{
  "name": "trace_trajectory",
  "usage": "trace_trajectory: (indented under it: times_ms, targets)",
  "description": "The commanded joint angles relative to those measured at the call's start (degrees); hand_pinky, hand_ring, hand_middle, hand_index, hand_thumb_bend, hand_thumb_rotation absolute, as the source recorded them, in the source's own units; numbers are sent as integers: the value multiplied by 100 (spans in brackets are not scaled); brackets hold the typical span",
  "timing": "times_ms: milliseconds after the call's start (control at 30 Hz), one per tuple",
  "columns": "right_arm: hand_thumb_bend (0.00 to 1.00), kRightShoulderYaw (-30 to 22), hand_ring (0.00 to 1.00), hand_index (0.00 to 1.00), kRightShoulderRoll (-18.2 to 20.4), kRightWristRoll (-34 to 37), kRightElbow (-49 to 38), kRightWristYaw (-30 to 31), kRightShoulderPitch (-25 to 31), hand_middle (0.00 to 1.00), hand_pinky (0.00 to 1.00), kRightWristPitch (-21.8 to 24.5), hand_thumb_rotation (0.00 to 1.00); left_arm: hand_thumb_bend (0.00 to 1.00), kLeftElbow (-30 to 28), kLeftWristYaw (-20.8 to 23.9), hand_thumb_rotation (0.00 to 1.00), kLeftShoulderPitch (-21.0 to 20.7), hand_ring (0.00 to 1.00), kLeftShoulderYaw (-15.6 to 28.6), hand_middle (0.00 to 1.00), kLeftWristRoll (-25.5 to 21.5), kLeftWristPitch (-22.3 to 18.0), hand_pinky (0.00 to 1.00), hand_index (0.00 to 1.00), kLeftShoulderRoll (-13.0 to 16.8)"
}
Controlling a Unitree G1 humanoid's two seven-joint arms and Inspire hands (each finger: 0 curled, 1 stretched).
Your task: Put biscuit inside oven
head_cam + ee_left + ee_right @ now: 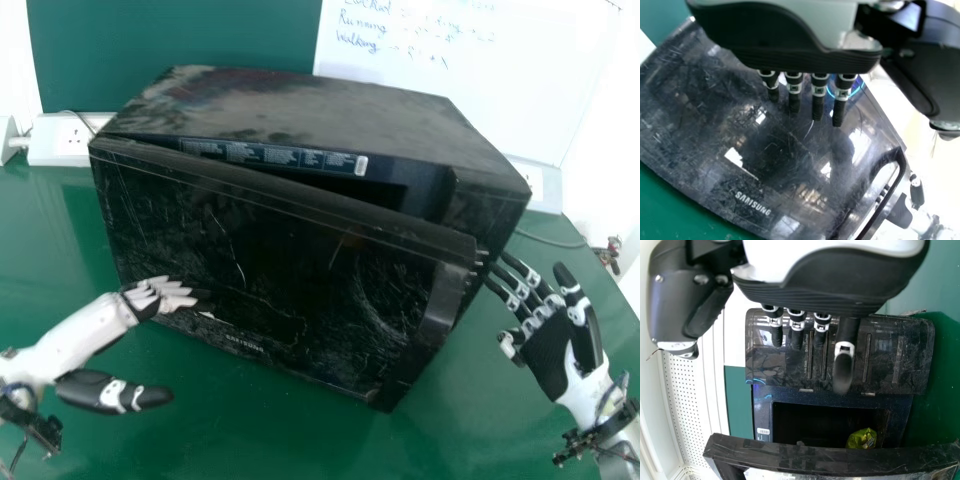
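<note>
Green tabletop (250, 430) under black oven (250, 230); whiteboard (540, 85), socket box (62, 140) behind.

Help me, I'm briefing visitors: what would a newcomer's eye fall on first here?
First, the big black oven on the green table, its scratched door ajar. Next, the bright yellow-green packet inside its dark cavity, in the right wrist view. Then the left hand before the door and the right hand beside the oven.

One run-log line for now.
packet: inside oven; door: ajar; left robot hand: open, at door front; right robot hand: open, near door edge
</note>
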Motion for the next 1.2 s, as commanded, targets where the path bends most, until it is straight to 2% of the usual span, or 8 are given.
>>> trace_trajectory:
  times_ms: [0, 167, 767, 800, 833, 900, 1033, 1167]
  targets:
    - [80, -6, 100, 100, 0, -20, -48, -41, 2, 100, 0, -5, 85, 100, 150, -106, 100, -187, 96, -157, 96, -71, -53, 99, 98, 138]
    - [78, -1, 100, 100, 10, 3, -86, -78, 18, 100, 0, 30, 87, 100, 380, -221, 100, -597, 96, -285, 96, -54, -206, 99, 97, 308]
    - [86, 44, 100, 100, -11, -31, -58, -122, 4, 100, 0, 65, 90, 100, 577, -620, 100, -1487, 95, -779, 95, -143, 308, 96, 96, 540]
    - [85, 45, 100, 100, -12, -29, -57, -128, 3, 100, 32, 73, 90, 100, 619, -646, 100, -1543, 95, -812, 95, -154, 307, 97, 96, 524]
    - [84, 43, 100, 100, -12, -27, -58, -131, 2, 100, 54, 82, 90, 100, 648, -664, 100, -1580, 95, -832, 96, -162, 302, 97, 96, 512]
    - [84, 37, 100, 100, 2, -22, -47, -124, -3, 100, 68, 74, 90, 100, 735, -710, 100, -1714, 95, -923, 96, -205, 315, 98, 96, 471]
    - [82, 34, 98, 99, 4, -35, -69, -144, 14, 100, 77, 83, 91, 100, 915, -835, 100, -1988, 95, -1122, 96, -315, 375, 97, 96, 373]
    - [80, 29, 96, 99, 16, -33, -62, -125, 19, 99, 71, 57, 88, 100, 1025, -967, 100, -2231, 95, -1305, 96, -455, 565, 96, 96, 249]
